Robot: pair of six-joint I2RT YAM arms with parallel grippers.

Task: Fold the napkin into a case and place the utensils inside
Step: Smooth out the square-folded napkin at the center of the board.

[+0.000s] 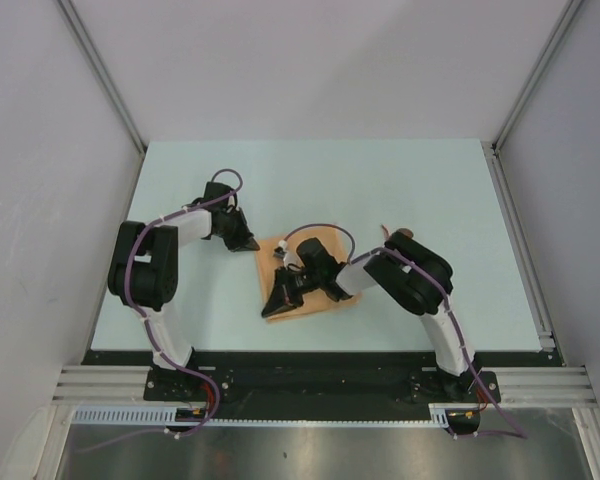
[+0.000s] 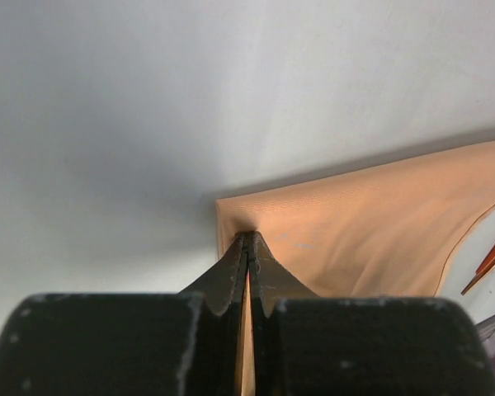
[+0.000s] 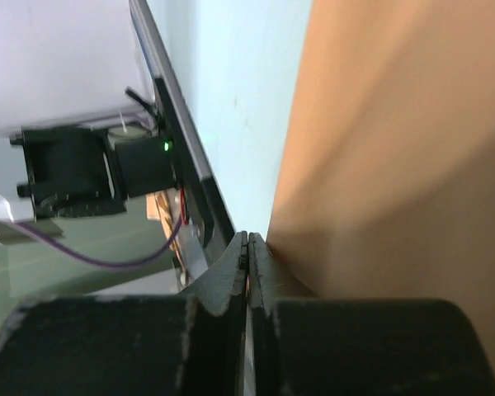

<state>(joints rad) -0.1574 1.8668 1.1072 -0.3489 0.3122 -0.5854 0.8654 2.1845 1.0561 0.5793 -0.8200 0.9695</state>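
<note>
Overhead view: a pale worktop [image 1: 380, 180] with two robot arms reaching in from the near edge. The left arm [image 1: 145, 265] bends toward the middle, and its jaws meet the far-left corner of a peach-orange napkin [image 1: 315, 300] lying at the centre of the worktop. The right arm [image 1: 415, 275] stretches leftward across the napkin and hides most of it, with its jaws at the near-left corner. Only this view shows both arms and the napkin's place on the worktop.

Left wrist view, which alone shows the grip up close: the left jaws are pressed together on the napkin's [image 2: 355, 239] corner, and a thin strip of orange cloth shows between the black fingertips [image 2: 231, 268]. The cloth is plain and smooth and pulls up slightly into the pinch. At the right edge, just beyond the napkin's border, are the tips of thin reddish-brown utensils [image 2: 488, 262].

Right wrist view: the right jaws are pressed together, pinching the napkin's [image 3: 396, 165] edge where it rises from the fingertips [image 3: 268, 264]. The cloth fills the right half as a smooth orange sheet. To its left lies bare worktop [image 3: 239, 99].
</note>
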